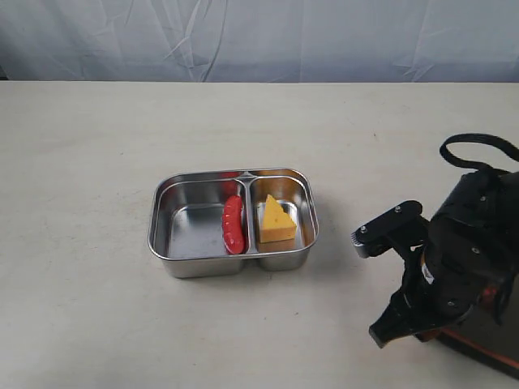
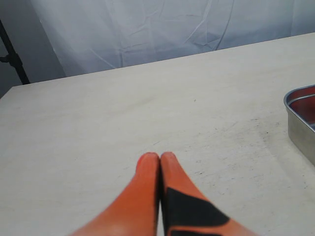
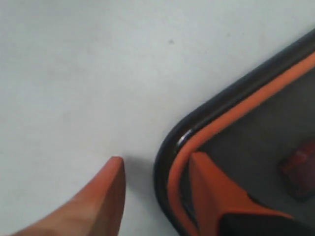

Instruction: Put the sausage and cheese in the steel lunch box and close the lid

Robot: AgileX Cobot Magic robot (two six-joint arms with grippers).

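Observation:
The steel lunch box (image 1: pixel 203 266) stands open in the middle of the table. The red sausage (image 1: pixel 233 224) lies in its large compartment against the divider. The yellow cheese (image 1: pixel 276 222) wedge sits in the small compartment. The dark lid (image 1: pixel 495 356) lies on the table at the lower right, partly under the right arm (image 1: pixel 454 259). My right gripper (image 3: pixel 156 160) is open and straddles a rounded corner of the lid (image 3: pixel 266 113): one finger over the table, the other over the lid inside the orange seal (image 3: pixel 231 118). My left gripper (image 2: pixel 160 156) is shut and empty above bare table.
A corner of the lunch box (image 2: pixel 300 123) shows at the edge of the left wrist view, well off from the left fingers. A pale cloth backdrop (image 1: pixel 259 36) hangs behind the table's far edge. A reddish valve tab (image 3: pixel 300 169) sits on the lid.

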